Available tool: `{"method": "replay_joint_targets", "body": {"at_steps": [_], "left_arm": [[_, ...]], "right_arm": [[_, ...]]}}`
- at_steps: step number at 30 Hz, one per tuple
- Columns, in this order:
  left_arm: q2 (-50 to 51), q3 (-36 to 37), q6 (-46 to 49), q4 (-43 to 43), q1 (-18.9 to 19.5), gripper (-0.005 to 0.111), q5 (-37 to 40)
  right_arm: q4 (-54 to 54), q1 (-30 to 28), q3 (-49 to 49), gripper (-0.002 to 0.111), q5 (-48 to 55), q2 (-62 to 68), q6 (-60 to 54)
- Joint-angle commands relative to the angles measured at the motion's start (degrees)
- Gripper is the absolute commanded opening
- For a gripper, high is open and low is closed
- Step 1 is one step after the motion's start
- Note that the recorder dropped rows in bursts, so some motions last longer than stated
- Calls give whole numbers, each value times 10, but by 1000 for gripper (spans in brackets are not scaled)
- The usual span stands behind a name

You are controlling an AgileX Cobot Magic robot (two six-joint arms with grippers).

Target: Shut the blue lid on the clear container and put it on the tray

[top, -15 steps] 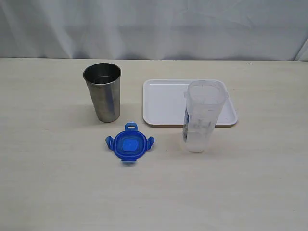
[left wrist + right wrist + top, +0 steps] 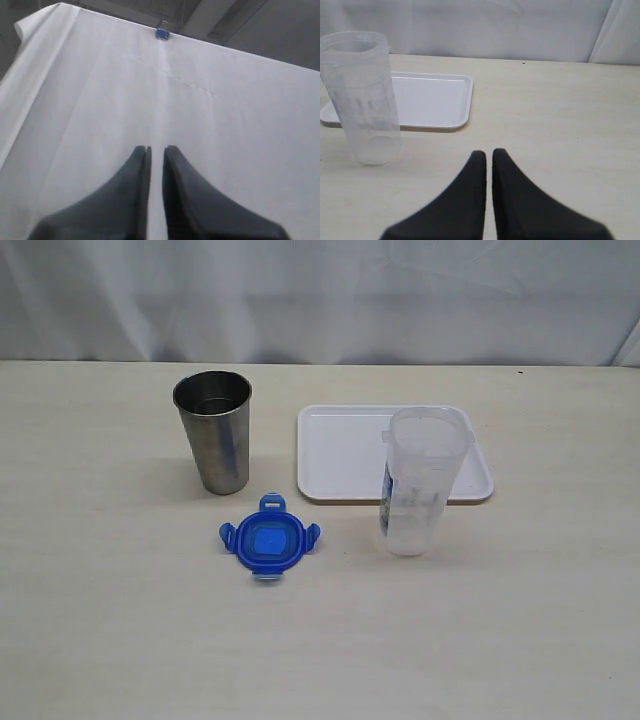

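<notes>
Lid [image 2: 269,543], rounded blue plastic, lies flat beside clear container [image 2: 418,480] at front edge of white tray [image 2: 340,450]; left gripper [image 2: 156,150], right gripper [image 2: 489,152] pinched together, empty.

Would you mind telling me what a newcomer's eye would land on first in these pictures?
The bright blue lid stands out most, lying flat on the pale table in front of the steel tumbler. Next comes the clear container, upright and uncapped, standing on the table just in front of the white tray.
</notes>
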Motion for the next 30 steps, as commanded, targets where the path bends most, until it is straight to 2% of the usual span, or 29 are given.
{"method": "replay_joint_targets", "body": {"at_steps": [1, 4, 6, 7, 12, 16, 23, 30], "left_arm": [[110, -36, -10, 74, 0, 43, -51], [199, -47, -5, 108, 0, 85, -100], [267, -55, -5, 139, 0, 100, -122], [301, -60, -5, 155, 0, 103, -131], [459, -84, -5, 164, 0, 105, -171], [587, -93, 3, 169, 0, 104, -243], [790, -132, 44, 235, 0, 104, -338], [938, -185, 57, 247, 0, 104, -355]], "right_arm": [[-4, -1, 2, 5, -1, -3, 0], [-4, -1, 2, 5, -1, -3, 0], [-4, -1, 2, 5, -1, -3, 0], [-4, -1, 2, 5, -1, -3, 0], [-4, -1, 2, 5, -1, -3, 0], [-4, -1, 2, 5, -1, -3, 0], [-4, -1, 2, 5, -1, -3, 0], [-4, -1, 2, 5, -1, -3, 0]]}}
